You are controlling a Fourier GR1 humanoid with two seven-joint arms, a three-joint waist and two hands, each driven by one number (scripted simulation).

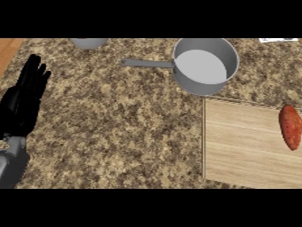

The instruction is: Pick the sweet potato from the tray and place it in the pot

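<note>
Your left hand point(24, 99) is just parked at the left edge, fingers straight up and holding nothing, while the sweet potato point(291, 127) lies on the wooden tray point(245, 150) near the pot point(204, 65).

I am standing at a kitchen counter: a speckled brown granite worktop point(120, 128) edged by wood, with a grey long-handled pot point(204, 65) on it, a wooden tray point(245, 150) like a cutting board beside it, and a raw sweet potato point(291, 127) there.
</note>
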